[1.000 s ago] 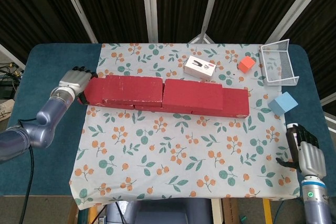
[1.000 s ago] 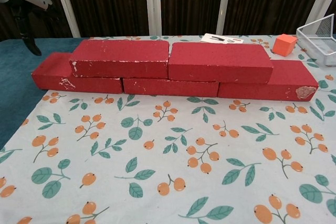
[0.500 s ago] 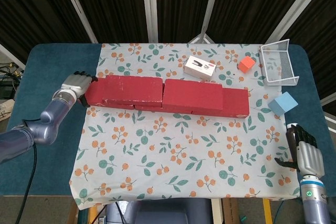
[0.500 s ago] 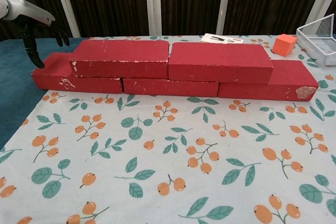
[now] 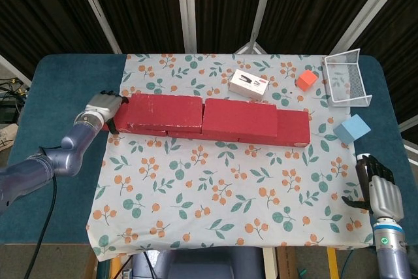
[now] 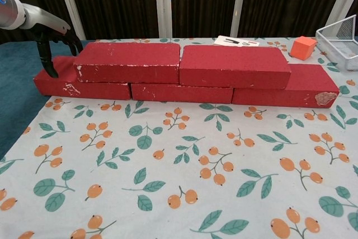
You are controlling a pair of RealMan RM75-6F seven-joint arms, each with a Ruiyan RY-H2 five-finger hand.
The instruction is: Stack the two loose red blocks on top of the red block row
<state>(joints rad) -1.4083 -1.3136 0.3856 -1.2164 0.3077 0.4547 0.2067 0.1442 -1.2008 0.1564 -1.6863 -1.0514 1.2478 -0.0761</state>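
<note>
Two red blocks (image 6: 182,62) lay end to end atop the red block row (image 6: 184,89) on the floral tablecloth (image 5: 222,187). The left hand (image 5: 104,106) rested on the row's left end, fingers curled over it, gripping nothing. The right hand (image 5: 380,191) hovered empty, fingers apart, at the table's near right edge.

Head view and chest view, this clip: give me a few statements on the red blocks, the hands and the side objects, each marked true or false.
1. Two red blocks lie on top of the red block row. True.
2. The left hand is at the row's left end. True.
3. The right hand holds the blue cube. False: it holds nothing; the cube sits on the table apart from it.
4. The orange cube is inside the wire basket. False: it sits on the cloth beside the basket.
5. A white box lies behind the row. True.
</note>
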